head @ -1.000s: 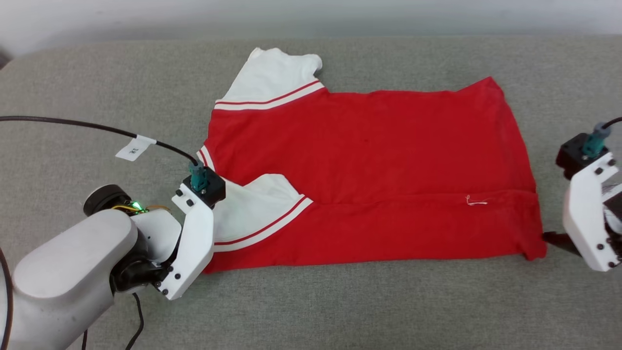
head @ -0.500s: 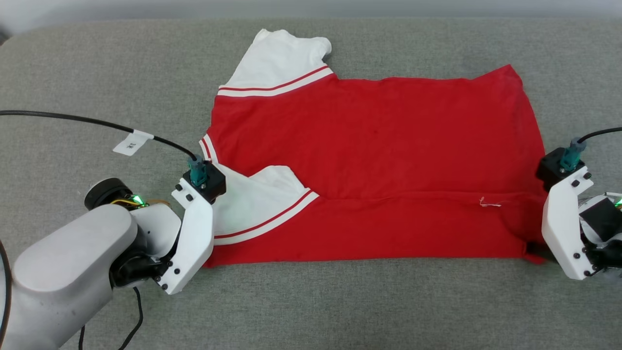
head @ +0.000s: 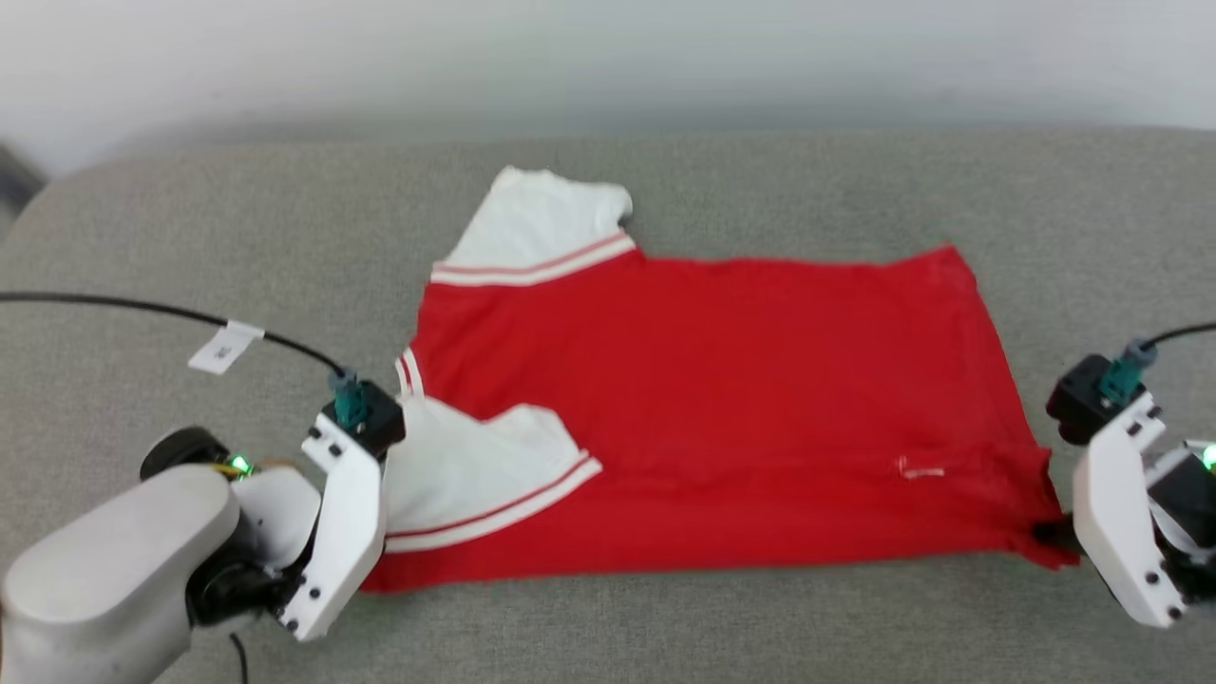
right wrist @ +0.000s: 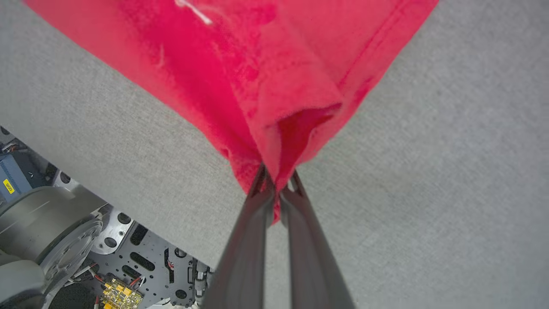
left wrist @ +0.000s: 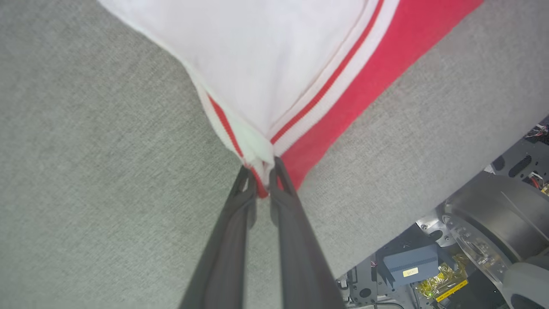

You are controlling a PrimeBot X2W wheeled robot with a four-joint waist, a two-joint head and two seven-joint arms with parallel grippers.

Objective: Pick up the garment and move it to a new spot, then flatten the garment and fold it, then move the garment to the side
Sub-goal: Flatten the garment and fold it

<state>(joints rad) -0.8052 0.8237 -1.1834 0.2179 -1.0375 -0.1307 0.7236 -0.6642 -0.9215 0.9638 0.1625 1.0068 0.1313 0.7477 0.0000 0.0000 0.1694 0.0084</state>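
Spread mostly flat across the middle of a wide grey woven-fabric surface (head: 665,627): a red jersey T-shirt (head: 722,380) with white short sleeves and red-and-white striped trim. Sleeves toward the surface's left end, hem toward its right, front strip folded over.

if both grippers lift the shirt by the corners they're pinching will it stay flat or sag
Probably floppy: the shirt bunches into soft folds where the right gripper pinches its corner. It will likely sag in the middle, since the left gripper holds the far-off opposite corner. The thin cloth looks light, so both pinches should hold.
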